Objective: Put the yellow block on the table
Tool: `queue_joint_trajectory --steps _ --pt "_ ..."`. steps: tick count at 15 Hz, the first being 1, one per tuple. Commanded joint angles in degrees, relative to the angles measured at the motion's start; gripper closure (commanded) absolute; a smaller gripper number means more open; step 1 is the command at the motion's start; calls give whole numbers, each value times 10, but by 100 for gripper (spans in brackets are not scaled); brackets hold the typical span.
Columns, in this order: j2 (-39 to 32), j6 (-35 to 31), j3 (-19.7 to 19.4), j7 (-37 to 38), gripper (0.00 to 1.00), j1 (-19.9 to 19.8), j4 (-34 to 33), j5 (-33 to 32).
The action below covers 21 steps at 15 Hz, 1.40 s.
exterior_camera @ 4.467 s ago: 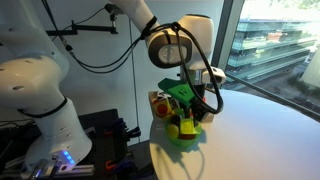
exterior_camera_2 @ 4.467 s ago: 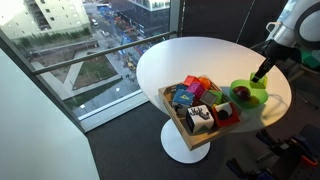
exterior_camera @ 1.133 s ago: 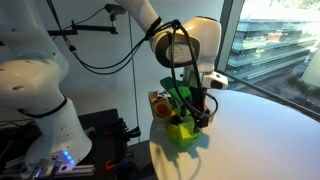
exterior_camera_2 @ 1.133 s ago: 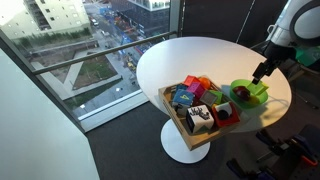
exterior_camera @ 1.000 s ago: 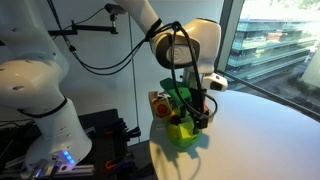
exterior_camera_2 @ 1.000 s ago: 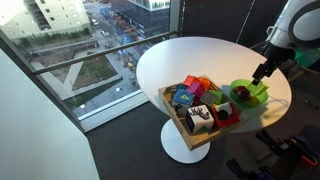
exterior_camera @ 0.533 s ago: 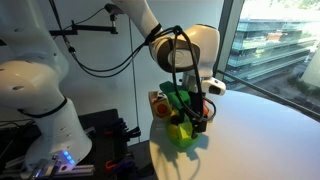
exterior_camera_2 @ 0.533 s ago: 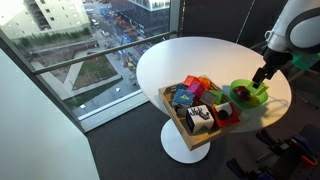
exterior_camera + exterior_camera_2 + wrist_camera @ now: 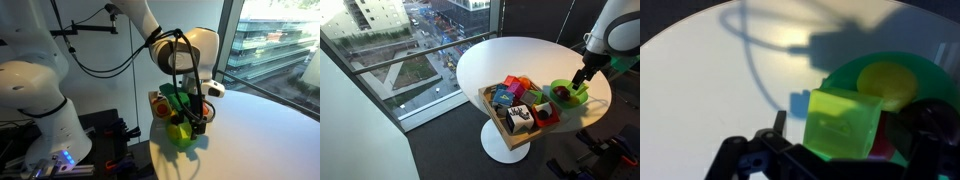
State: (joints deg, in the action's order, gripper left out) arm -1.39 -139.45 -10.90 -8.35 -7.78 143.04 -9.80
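The pincer is open and not holding the block (image 9: 845, 122), which sits, as far as the wrist view shows, at lower centre, over the left rim of the green bowl (image 9: 932, 75). Bare desk (image 9: 720, 80) lies to the left and upper left, so once gripped, the block could be carried that way, clear of the rim, before lowering. Its faces look roughly equal, with no long axis to mind.

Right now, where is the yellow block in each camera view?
In an exterior view: the yellow block low centre, at the green bowl, under the gripper.
In an exterior view: too small to tell; the gripper hides part of the green bowl, far right.
Wrist view: lower centre, between the jaws.
Shared landmark: the green bowl.
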Motion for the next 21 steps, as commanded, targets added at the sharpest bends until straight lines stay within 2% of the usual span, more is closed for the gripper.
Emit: queue_joint_trajectory --steps 1,3,7,8,9,11,21 --pt "-2 -11 5 -1 0 -7 1 0" --pt "-5 -14 5 0 26 -7 1 0" --pt "-5 -19 5 1 60 -6 2 1" --pt "0 -16 6 -1 64 -6 2 4" --pt "5 -13 6 -3 65 -6 3 7" --pt "18 -2 6 -3 72 -6 2 9" --pt "52 36 3 1 75 -8 -33 34"
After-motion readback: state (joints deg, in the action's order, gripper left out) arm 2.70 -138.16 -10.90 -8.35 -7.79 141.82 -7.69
